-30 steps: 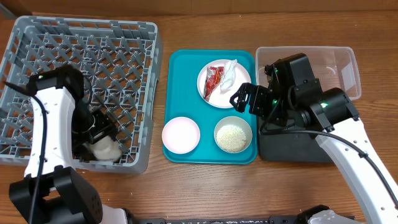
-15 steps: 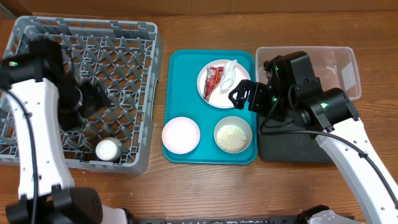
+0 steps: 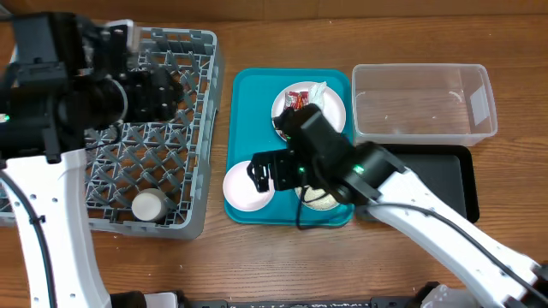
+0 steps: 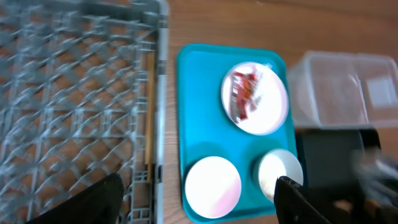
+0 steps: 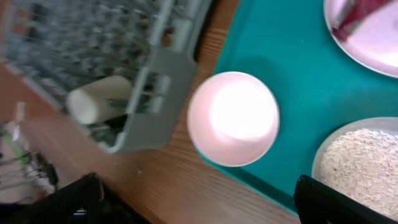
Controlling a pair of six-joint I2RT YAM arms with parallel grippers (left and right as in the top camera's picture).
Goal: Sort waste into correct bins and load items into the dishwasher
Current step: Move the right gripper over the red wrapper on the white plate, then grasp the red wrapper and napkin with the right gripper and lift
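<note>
The white cup (image 3: pixel 150 206) lies in the grey dish rack (image 3: pixel 51 201) near its front wall; it also shows in the right wrist view (image 5: pixel 99 99). The pale plate (image 3: pixel 330 115) on the teal tray holds the red-and-white wrapper (image 3: pixel 297 97). The pink bowl (image 3: pixel 244 190) and the grey-green bowl of rice (image 3: pixel 324 200) sit at the tray's front. My right gripper (image 3: pixel 261 174) hovers open and empty over the pink bowl (image 5: pixel 233 118). My left gripper (image 3: pixel 161 92) is open and empty, high above the rack's back part. The clear tub (image 3: pixel 424 103) and black tray (image 3: pixel 445 184) are at the right.
The teal tray (image 3: pixel 257 90) lies between the rack and the two bins. In the left wrist view the rack (image 4: pixel 74 93) is at the left and the teal tray (image 4: pixel 199 106) in the middle. My right arm crosses the black tray's left edge.
My left gripper let go of the cup in the rack and rose towards the back. My right gripper swung left from beside the pale plate to the pink bowl.
</note>
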